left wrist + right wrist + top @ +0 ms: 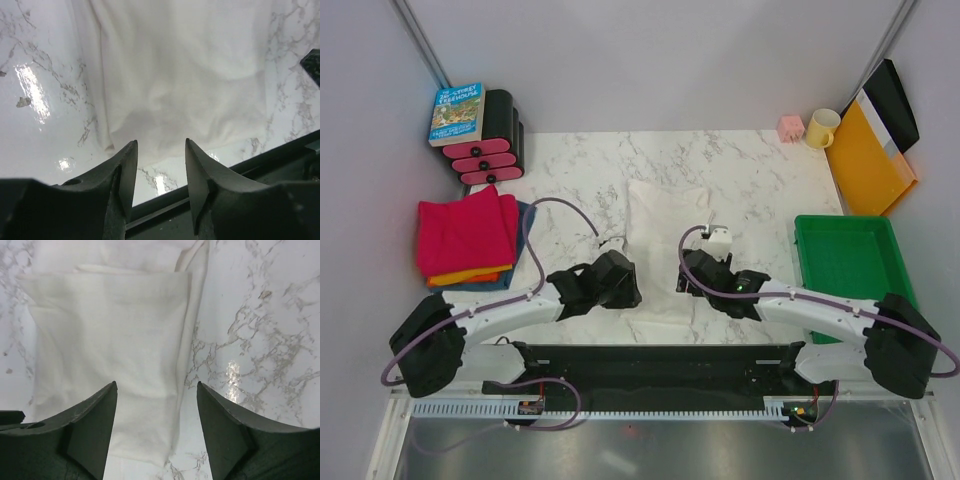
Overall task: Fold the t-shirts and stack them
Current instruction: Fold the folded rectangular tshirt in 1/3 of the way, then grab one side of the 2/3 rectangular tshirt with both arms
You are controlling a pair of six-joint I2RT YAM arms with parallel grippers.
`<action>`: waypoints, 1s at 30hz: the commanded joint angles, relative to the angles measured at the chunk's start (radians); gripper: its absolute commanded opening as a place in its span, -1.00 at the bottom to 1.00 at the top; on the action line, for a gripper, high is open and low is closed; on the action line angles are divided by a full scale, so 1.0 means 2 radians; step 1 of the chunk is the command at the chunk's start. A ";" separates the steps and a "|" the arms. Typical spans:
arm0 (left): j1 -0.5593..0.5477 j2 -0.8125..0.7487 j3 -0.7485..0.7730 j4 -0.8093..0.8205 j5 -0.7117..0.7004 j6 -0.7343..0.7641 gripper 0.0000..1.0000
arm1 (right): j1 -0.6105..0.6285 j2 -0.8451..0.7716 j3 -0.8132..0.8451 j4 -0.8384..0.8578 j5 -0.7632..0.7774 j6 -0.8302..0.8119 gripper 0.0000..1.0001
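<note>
A cream-white t-shirt [665,235] lies folded into a long rectangle on the middle of the marble table. At the left edge sits a stack of folded t-shirts: magenta-pink [465,232] on top, orange [470,276] under it, blue [525,222] at the bottom. My left gripper [625,285] hovers at the white shirt's near left corner, open with nothing between its fingers [161,145]; the white shirt [180,85] lies just ahead of it. My right gripper [688,272] stands at the shirt's near right edge, open and empty [156,387], over the white shirt [110,335].
A green tray [802,262] stands at the right. A yellow-orange folder [868,160] leans at the back right, beside a yellow mug [822,127] and a small pink block [791,127]. A book [458,112] rests on black-and-pink holders [498,145] at the back left.
</note>
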State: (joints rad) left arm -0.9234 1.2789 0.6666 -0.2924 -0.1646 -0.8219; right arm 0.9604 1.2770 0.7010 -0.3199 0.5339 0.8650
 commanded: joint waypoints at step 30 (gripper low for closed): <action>-0.023 0.016 -0.069 0.002 -0.031 -0.090 -0.81 | 0.014 -0.114 -0.073 -0.049 0.000 0.025 0.38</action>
State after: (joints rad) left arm -0.9665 1.3258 0.5674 -0.2630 -0.2119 -0.9722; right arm 0.9783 1.0824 0.5842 -0.4179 0.5556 0.8722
